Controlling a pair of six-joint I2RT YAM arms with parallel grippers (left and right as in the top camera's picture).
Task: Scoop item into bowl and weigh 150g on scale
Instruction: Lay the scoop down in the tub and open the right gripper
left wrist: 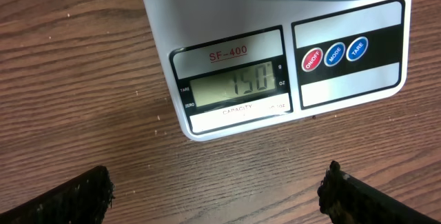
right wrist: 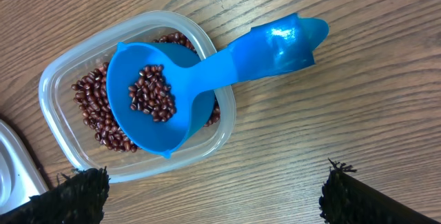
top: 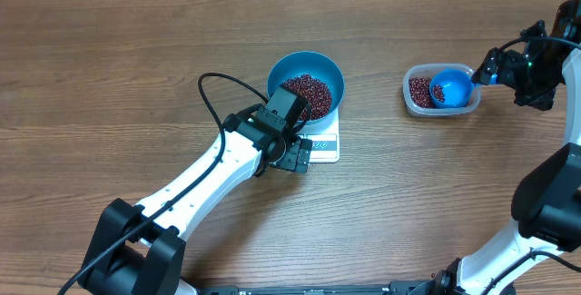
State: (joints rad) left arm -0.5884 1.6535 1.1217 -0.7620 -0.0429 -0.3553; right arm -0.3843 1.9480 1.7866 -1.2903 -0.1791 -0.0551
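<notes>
One bowl (top: 318,62) of beans (top: 307,89) on one scale (top: 327,138) — one scoop (right wrist: 227,69), one tub (right wrist: 49,103)

On the table (top: 136,77), the bowl (top: 277,70) with a heap of beans (top: 307,89) in it sits on the scale (top: 327,145), whose display edge faces the near side, while well apart to the right a tub (top: 408,91) holds more beans and a scoop (top: 449,89), its handle reaching out over the tub's right rim.

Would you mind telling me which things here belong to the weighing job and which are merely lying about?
Belong to the job: beans, blue bowl, scale, scoop, plastic tub of spare beans.
Lying about: nothing.
</notes>
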